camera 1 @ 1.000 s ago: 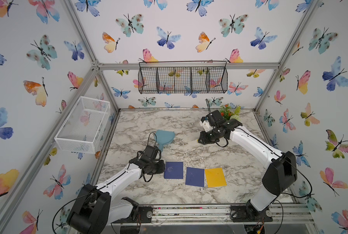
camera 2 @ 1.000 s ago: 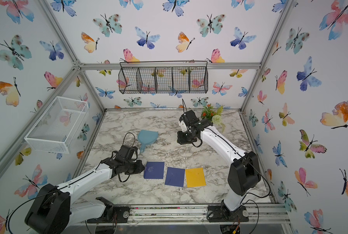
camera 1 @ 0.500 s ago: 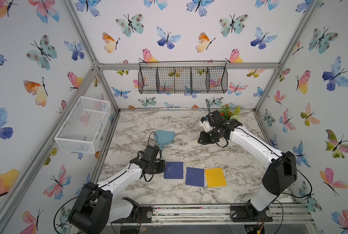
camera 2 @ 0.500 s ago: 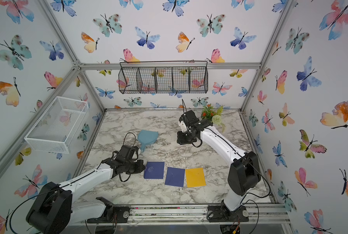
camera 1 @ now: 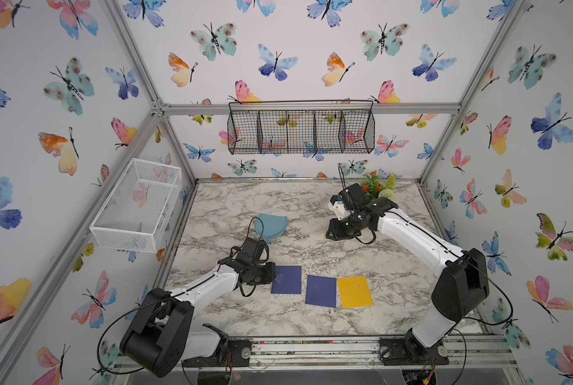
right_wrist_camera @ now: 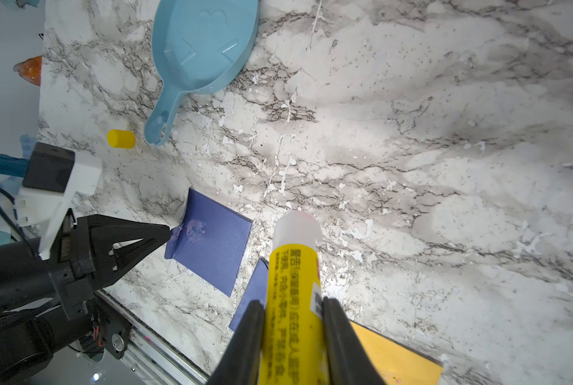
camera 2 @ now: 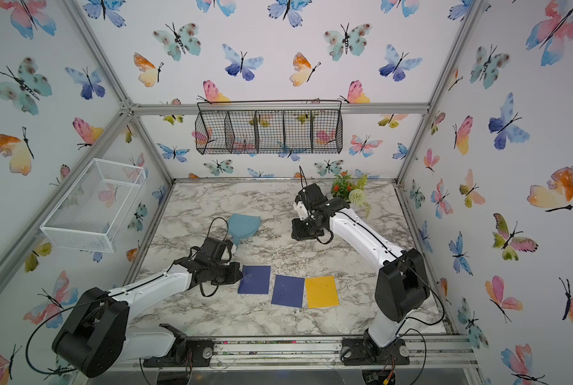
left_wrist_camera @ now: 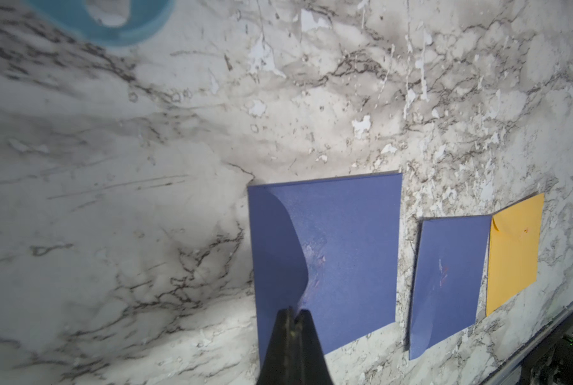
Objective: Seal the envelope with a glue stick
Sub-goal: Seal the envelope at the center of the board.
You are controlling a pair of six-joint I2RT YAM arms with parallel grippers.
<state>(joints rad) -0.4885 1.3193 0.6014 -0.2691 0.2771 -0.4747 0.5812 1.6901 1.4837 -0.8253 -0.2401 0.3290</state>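
**Both top views:** The left pincer rests low on the marble tabletop, at the near-left edge of a navy envelope. A second navy envelope and a yellow envelope lie in a row beside it. The right pincer hangs well apart, farther back, where only a sliver of the glue stick shows. From that pincer the pinched envelope lies toward the robot's base and toward its left. The left arm is clearly the nearer one.

**Left wrist view:** The left pincer's jaws are pressed together on the point of the envelope's flap, which curls up off the envelope. Smeared marks show on the paper beside the flap.

**Right wrist view:** The right pincer is clamped around the glue stick's yellow body. The tube's long axis runs straight out along the jaws, and its bare white tip aims roughly toward the envelopes. Its yellow cap lies on the tabletop near the handle of a light-blue handled dish. The left pincer grips the flap at the envelope's edge. Judging from this, the stick must cross to the lifted flap, tip leading.
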